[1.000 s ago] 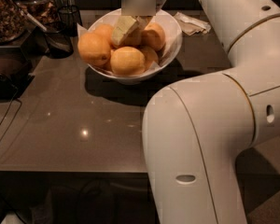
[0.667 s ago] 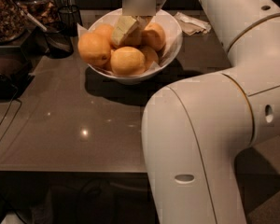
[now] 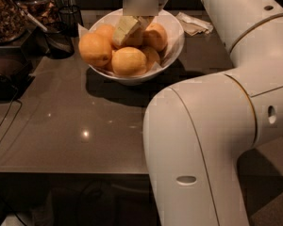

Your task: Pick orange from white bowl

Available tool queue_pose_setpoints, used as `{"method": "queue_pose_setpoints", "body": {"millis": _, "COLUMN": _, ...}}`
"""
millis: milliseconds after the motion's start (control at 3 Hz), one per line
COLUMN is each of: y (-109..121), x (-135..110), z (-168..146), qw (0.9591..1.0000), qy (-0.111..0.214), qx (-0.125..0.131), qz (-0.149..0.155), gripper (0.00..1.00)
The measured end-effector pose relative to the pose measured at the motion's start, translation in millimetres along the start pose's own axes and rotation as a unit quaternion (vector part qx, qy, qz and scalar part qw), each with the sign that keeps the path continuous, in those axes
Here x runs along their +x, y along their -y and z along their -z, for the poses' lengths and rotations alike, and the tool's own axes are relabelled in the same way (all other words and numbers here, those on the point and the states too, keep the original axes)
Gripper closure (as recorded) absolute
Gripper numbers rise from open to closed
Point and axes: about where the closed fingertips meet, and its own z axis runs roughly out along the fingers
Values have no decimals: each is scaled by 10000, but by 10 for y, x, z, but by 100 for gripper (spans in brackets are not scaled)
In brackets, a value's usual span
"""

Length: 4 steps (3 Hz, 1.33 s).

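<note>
The white bowl (image 3: 175,45) stands at the back of the dark countertop and holds several oranges. One orange (image 3: 95,49) lies at the bowl's left, one (image 3: 129,61) at the front and one (image 3: 155,36) at the right. My gripper (image 3: 132,28) reaches down from above into the middle of the pile, its pale tip resting among the top fruits. The orange directly under it is mostly hidden by the gripper.
My white arm (image 3: 203,140) fills the right foreground and hides that side of the counter (image 3: 75,126). A black wire-mesh cup (image 3: 70,17), a dark scoop (image 3: 59,41) and jars (image 3: 4,13) stand at the back left. A crumpled napkin (image 3: 194,23) lies right of the bowl.
</note>
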Motion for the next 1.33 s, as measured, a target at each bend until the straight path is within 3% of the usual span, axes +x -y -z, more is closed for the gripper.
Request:
{"method": "queue_pose_setpoints", "body": {"millis": 333, "y": -8, "x": -58, "z": 81, "qw": 9998, "qy": 216, "qx": 40, "qz": 33, "gripper": 100}}
{"method": "queue_pose_setpoints", "body": {"millis": 1000, "y": -124, "x": -100, "z": 422, "qw": 9965, "qy": 814, "qx": 46, "qz": 191, "gripper": 100}}
{"method": "queue_pose_setpoints", "body": {"millis": 1333, "y": -126, "x": -100, "z": 424, "qw": 9964, "qy": 819, "qx": 48, "qz": 191, "gripper": 100}}
